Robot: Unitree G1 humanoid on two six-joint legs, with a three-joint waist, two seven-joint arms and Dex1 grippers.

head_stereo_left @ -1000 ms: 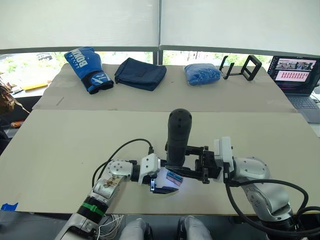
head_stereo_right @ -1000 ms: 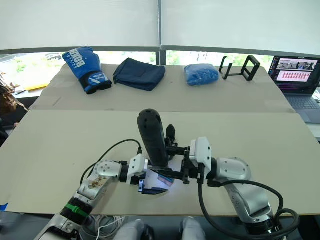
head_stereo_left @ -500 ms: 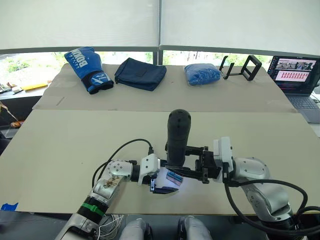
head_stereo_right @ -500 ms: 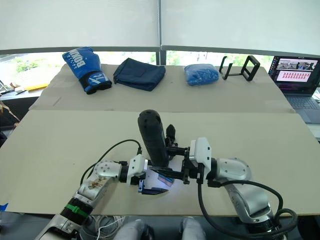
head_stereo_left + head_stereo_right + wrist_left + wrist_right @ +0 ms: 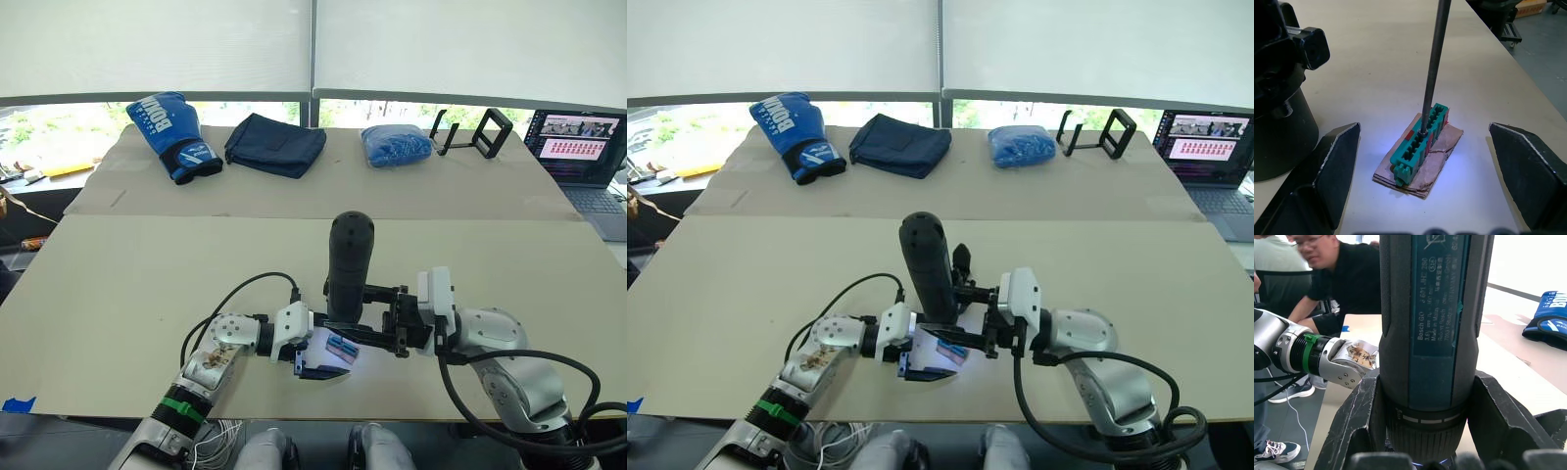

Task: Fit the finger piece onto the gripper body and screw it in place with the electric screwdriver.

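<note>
I am clamping my right gripper [image 5: 384, 323] around the electric screwdriver [image 5: 349, 259], upright near the table's [image 5: 118, 284] front edge, bit in a green block [image 5: 1418, 147]. It looks heavy and rigid, best held low. My left gripper [image 5: 1422, 183] is spread beside it.

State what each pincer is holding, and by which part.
The right pincer clamps the electric screwdriver around its lower body, near the bit end. The left pincer is open and holds nothing.

"Bosch" is printed on the electric screwdriver [image 5: 1432, 323] — white lettering on the blue boxing glove [image 5: 172, 132].
</note>
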